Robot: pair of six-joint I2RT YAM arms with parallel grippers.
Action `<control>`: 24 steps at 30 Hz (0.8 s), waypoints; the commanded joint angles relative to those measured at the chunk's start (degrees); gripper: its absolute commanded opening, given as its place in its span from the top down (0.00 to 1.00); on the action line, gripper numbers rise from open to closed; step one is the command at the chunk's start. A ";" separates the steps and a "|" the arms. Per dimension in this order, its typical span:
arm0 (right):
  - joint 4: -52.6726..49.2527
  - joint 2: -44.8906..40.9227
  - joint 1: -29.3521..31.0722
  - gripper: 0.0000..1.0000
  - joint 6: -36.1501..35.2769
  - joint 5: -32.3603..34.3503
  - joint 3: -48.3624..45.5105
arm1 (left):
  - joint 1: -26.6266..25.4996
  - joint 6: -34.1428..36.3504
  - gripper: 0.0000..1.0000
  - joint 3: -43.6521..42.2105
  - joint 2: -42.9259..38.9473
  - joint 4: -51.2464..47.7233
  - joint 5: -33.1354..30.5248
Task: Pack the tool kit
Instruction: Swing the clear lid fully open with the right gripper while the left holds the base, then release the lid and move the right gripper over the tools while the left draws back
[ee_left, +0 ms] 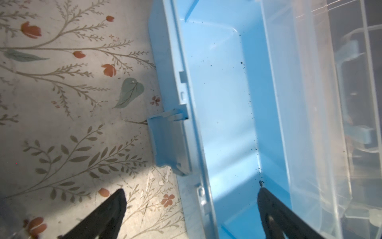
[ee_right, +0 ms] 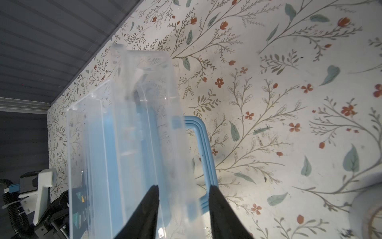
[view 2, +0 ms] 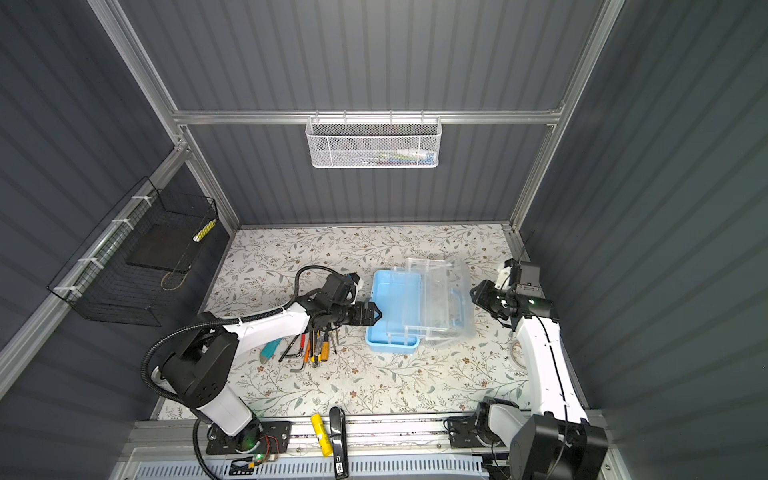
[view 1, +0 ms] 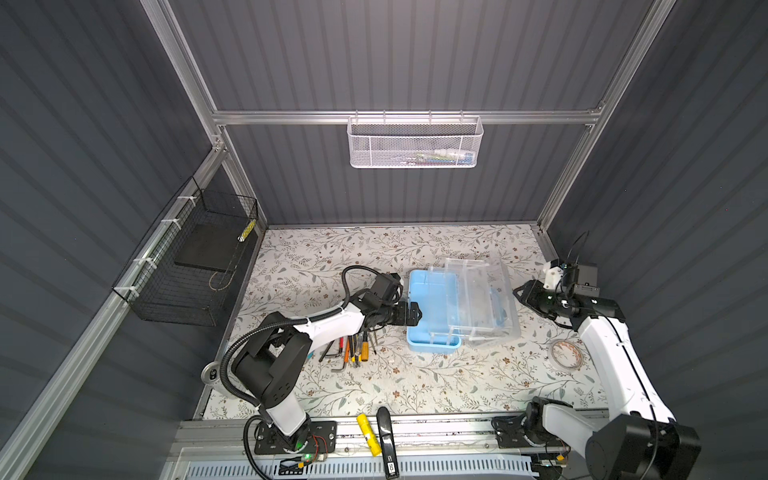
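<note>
blue case (view 1: 432, 345) sits in the middle of the table (view 1: 415, 386), clear lid (view 1: 486, 299) swung open to the right, lid's right edge at the right end effector (ee_right: 184, 187), jaws apart, contact unclear. left end effector (view 1: 417, 314) spread wide, straddling the case's left wall. screwdrivers (view 1: 358, 347) and hex keys (view 1: 332, 353) piled near-left of the case. bare table along far edge and near side

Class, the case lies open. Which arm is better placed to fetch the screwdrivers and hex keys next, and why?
Left. The left tool, open, hovers at the rim of the blue case, with the screwdrivers and hex keys beside that arm. The right tool sits beyond the clear lid, across the case.
</note>
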 commanded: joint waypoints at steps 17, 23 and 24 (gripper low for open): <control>2.15 4.96 15.70 0.61 -0.82 10.22 1.73 | 0.35 3.72 0.00 -1.08 -9.16 -2.29 -9.49; 0.40 7.38 28.00 0.61 -1.41 18.17 8.93 | 1.95 5.20 0.01 -1.90 -19.59 -15.75 -33.05; 0.38 8.29 30.38 0.61 -1.00 19.20 9.98 | 3.19 5.09 0.00 -2.93 -21.61 -16.94 -34.74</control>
